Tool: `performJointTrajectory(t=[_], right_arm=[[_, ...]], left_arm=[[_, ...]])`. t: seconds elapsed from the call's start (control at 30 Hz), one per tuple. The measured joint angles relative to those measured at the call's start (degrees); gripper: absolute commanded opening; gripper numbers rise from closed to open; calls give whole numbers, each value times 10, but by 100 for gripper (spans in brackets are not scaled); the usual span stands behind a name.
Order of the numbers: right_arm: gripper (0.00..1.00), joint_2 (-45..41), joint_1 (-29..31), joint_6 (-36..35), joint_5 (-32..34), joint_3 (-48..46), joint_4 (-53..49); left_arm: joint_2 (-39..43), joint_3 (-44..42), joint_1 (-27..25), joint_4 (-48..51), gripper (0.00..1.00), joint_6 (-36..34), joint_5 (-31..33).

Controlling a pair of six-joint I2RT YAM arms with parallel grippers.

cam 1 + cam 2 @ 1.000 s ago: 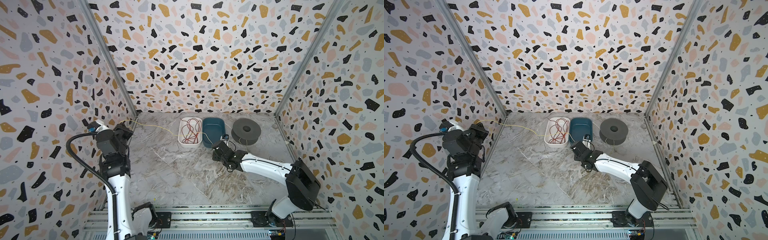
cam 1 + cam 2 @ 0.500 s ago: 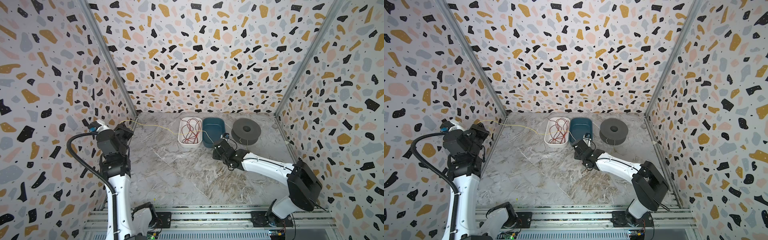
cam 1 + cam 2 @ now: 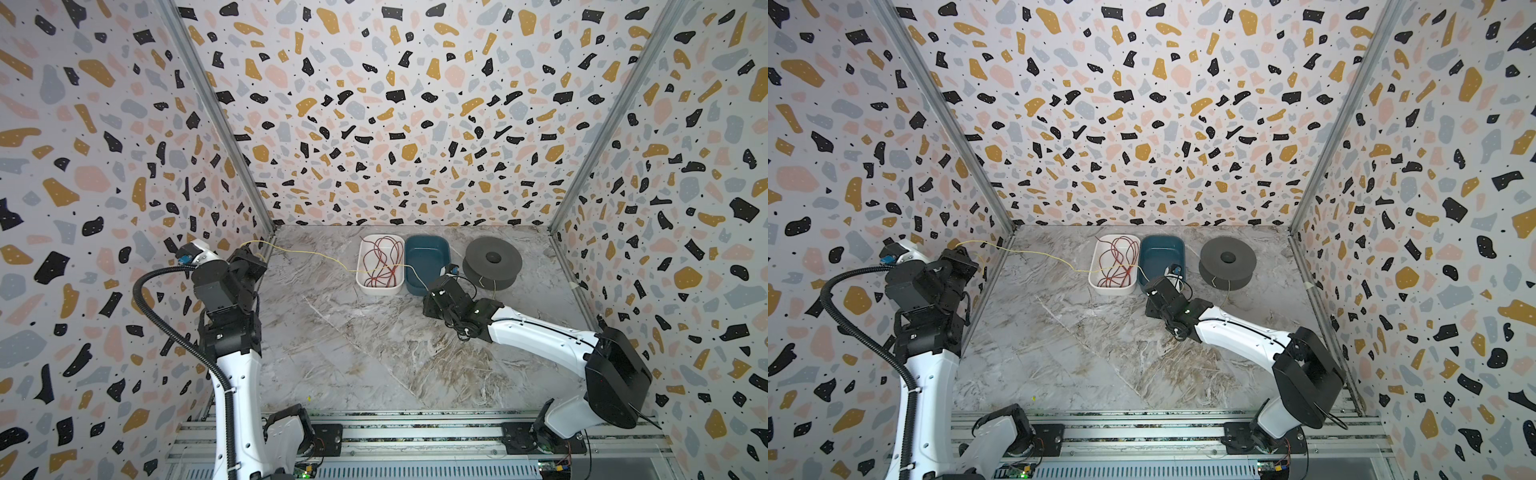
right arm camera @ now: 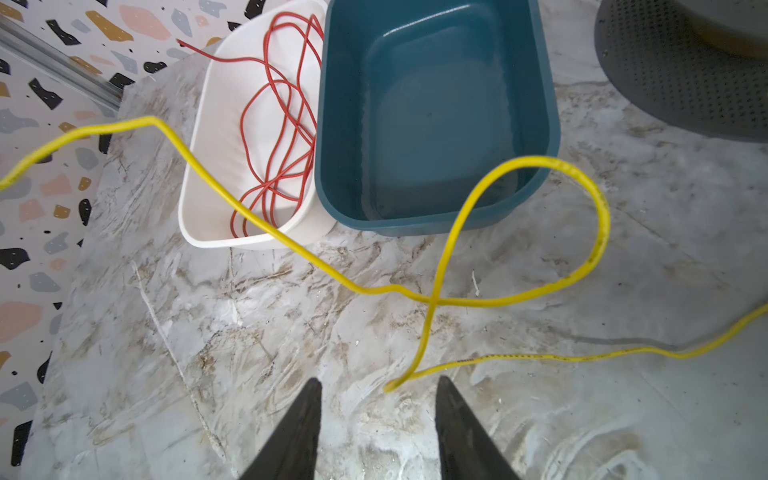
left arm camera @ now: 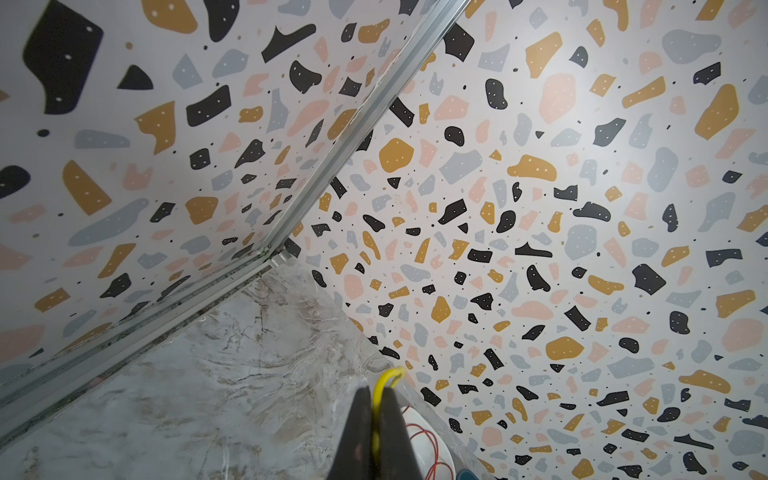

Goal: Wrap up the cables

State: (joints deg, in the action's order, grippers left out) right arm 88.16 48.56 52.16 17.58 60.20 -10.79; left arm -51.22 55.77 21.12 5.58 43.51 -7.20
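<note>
near teal plastic tub [image 4: 436,116], right gripper [image 4: 379,380] part-open, empty; left gripper [image 5: 376,390] pinches thin yellow cable [image 4: 332,270]; next, likely grasp slack

Grey spool [image 4: 685,62], at blue bin's [image 4: 436,124] 3 o'clock: cropped by frame edge. Yellow cable [image 4: 257,217]: runs off frame both ways.

- Both top views are bright and evenly lit; light falls from above, and shadows on the floor [image 3: 374,353] are faint and soft.
- Their wide lens bows the posts [image 3: 216,124] and stretches the pattern toward the edges.
- Left wrist view: a pale glare patch on the back wall [image 5: 582,104]; the side wall [image 5: 104,208] is dimmer; the left gripper [image 5: 376,388] is a dark blur.
- Right wrist view: sharp mid-frame; the yellow cable [image 4: 598,216] throws a soft grey shadow; the blue tray [image 4: 436,124] has a dull sheen; the right gripper [image 4: 378,384] is dark and soft-edged.
</note>
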Motion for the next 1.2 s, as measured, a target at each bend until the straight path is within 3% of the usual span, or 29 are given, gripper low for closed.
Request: performJointTrajectory(t=[0.2,0.4,0.63,0.87,1.07,1.17,1.2], right_arm=[[39,16,-16,16,-3,0,12],[27,32,-22,27,-3,0,32],[20,46,-22,35,-3,-3,45],[0,46,-22,41,-4,-11,53],[0,43,-22,32,-5,-19,59],[0,27,-28,16,-5,-34,63],[0,19,-30,10,-6,-41,63]], left_arm=[[1,0,-2,2,0,0,0],[1,0,-3,3,0,0,-2],[1,0,-3,3,0,2,-3],[1,0,-3,2,0,2,-4],[2,-7,-3,-2,1,3,-4],[4,-24,-3,-7,42,6,-9],[5,-32,-3,-8,63,7,-13]])
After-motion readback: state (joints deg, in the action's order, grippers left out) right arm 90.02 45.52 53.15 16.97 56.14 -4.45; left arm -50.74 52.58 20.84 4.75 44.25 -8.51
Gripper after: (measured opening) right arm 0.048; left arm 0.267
